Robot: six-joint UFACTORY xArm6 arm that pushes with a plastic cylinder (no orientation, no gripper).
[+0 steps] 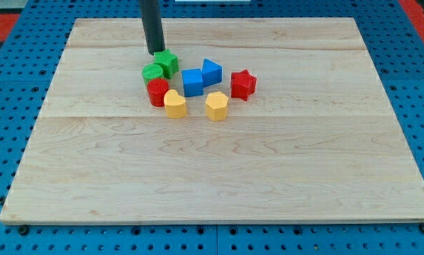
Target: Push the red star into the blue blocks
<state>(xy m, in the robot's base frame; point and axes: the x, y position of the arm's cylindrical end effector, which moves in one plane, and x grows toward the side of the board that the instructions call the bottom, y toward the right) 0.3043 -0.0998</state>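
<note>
Now, from the frame's bottom upward:
Counter: a pale wooden board on a blue pegboard; its lower half carries no blocks, and all the blocks sit in one cluster in the upper middle of the frame.
Yellow blocks: a yellow heart-like block at the cluster's lower left and a yellow hexagon-like block to its right, the two apart from each other.
Red cylinder: just above-left of the yellow heart-like block, touching or nearly touching it.
Red star: at the cluster's right edge, a little right of the blue blocks with a narrow strip of wood showing between; not touching them.
Blue blocks: a blue cube at the cluster's centre, and a blue triangular block just up and right of it, the two pressed together.
Green blocks: a green cylinder and a green star, touching each other at the cluster's upper left.
My tip: the dark rod comes down from the frame's top edge and ends just above-left of the green star, right at its edge; I cannot tell whether it touches. It is on the far side of the cluster from the red star.
Hand: I have none to open or close, only the rod, and it holds nothing.
</note>
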